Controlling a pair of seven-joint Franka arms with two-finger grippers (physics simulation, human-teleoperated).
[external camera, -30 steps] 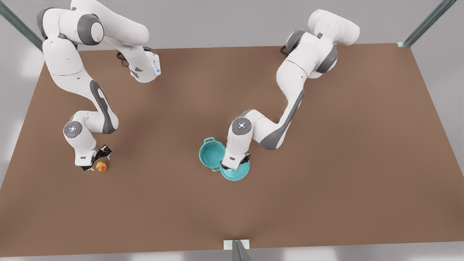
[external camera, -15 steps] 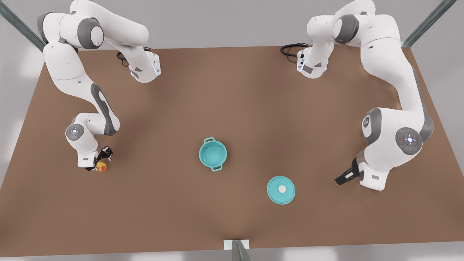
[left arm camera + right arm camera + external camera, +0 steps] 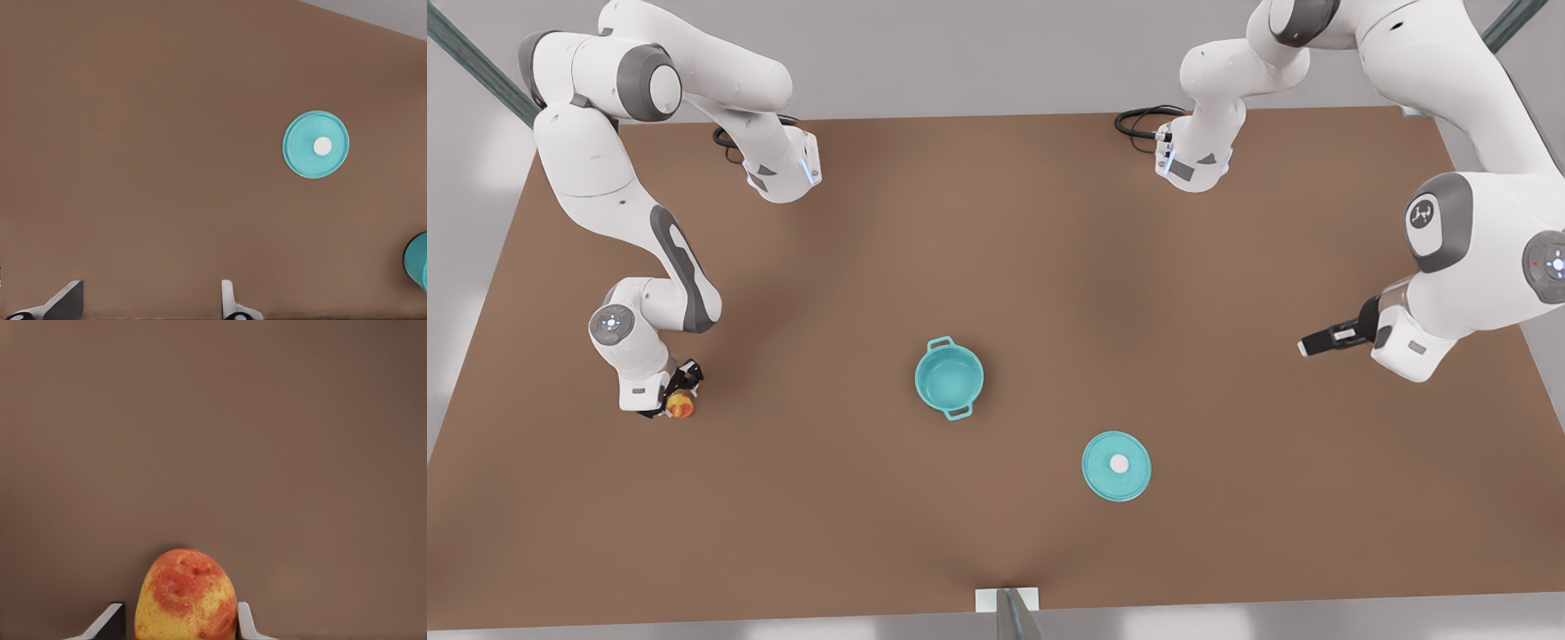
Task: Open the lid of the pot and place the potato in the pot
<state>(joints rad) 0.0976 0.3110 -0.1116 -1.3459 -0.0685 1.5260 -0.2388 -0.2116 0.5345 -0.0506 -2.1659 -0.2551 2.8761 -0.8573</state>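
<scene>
The right gripper (image 3: 674,402) sits low at the front view's left, fingers partly open around the potato (image 3: 679,407) on the table (image 3: 996,551). The left gripper (image 3: 1316,345) hangs raised at the front view's right — jaws parted, nothing between them. The pot (image 3: 949,376) stands uncovered mid-table; the pot lid (image 3: 1116,465) lies flat nearby, apart from it

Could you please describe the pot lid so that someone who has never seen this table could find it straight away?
On the brown table, start from the open teal pot near the middle. The pot lid lies flat on the bare table, apart from the pot, toward the front view's right and nearer the lower edge. Unlike the hollow pot with loop handles, it is a flat teal disc with a small white knob at its centre.
</scene>
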